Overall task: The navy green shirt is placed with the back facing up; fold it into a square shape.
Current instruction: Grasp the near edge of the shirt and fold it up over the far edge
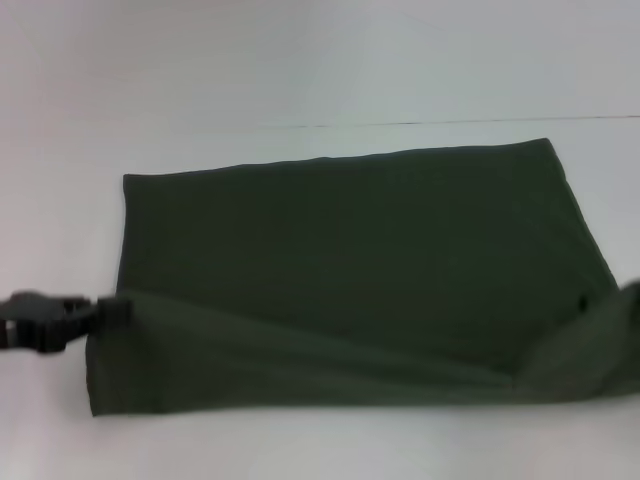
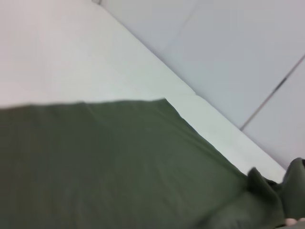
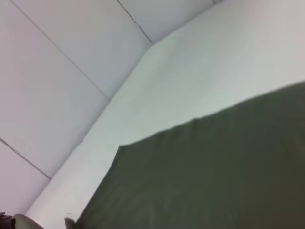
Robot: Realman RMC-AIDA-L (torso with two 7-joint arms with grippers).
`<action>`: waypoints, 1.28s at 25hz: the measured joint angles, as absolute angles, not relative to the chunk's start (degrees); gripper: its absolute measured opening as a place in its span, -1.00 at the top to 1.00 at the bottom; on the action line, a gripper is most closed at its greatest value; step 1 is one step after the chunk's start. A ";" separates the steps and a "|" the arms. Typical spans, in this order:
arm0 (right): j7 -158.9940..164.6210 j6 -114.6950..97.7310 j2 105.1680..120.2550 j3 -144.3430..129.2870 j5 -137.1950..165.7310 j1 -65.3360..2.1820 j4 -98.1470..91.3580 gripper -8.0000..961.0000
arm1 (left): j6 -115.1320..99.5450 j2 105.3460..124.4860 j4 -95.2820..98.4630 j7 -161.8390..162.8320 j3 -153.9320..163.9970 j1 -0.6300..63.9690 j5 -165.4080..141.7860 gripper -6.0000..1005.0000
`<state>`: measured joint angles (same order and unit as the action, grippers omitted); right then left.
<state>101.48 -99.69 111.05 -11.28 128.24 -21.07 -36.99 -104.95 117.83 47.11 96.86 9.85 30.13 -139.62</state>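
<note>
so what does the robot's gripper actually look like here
Only the left gripper shows clearly, at the shirt's edge over the white table: black, blocky and angular, with stepped segments. No cables or markings are visible. The right gripper is not visible beyond the shirt's right edge.

Place: looks like a lab or test room to me, nothing homey about it
Work surface: plain white table (image 1: 300, 60), bare right out to its far edge
Wall: big pale panels (image 2: 248, 52) with thin dark seams past the table's edge, seen from my wrist cams
Props: just one green shirt (image 1: 340, 270) held up by its near corners, very staged
</note>
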 joint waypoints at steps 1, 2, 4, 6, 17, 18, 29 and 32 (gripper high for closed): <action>101.59 -98.51 110.84 -11.12 128.15 -22.22 -36.36 0.90 | -103.74 117.52 46.82 97.16 9.97 31.17 -139.61 0.91; 101.64 -97.54 110.75 -10.97 128.11 -23.19 -35.81 0.90 | -102.29 117.16 46.39 97.39 10.07 32.24 -139.60 0.91; 101.69 -94.31 110.59 -10.63 128.01 -25.32 -34.60 0.90 | -98.59 116.44 45.29 97.75 10.21 34.48 -139.59 0.91; 101.69 -90.94 110.57 -10.57 127.88 -27.24 -33.21 0.90 | -95.39 116.04 44.23 97.96 10.52 36.10 -139.58 0.91; 96.72 -66.88 111.91 -11.01 126.06 -36.23 -24.29 0.90 | -66.20 115.74 35.24 97.11 17.71 43.91 -139.56 0.91; 96.11 -65.07 112.12 -11.03 125.74 -36.90 -23.83 0.90 | -63.25 115.93 34.46 96.92 18.28 44.49 -139.56 0.91; 90.68 -55.48 114.16 -11.17 118.79 -40.07 -22.78 0.90 | -53.41 116.65 32.74 94.57 19.64 46.52 -136.16 0.91; 90.67 -55.41 113.76 -11.17 117.80 -40.12 -22.82 0.90 | -52.87 116.47 32.82 94.02 19.71 46.75 -134.24 0.91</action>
<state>90.68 -55.41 113.76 -11.17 117.79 -40.12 -22.82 -52.87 116.47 32.82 94.02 19.71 46.75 -134.24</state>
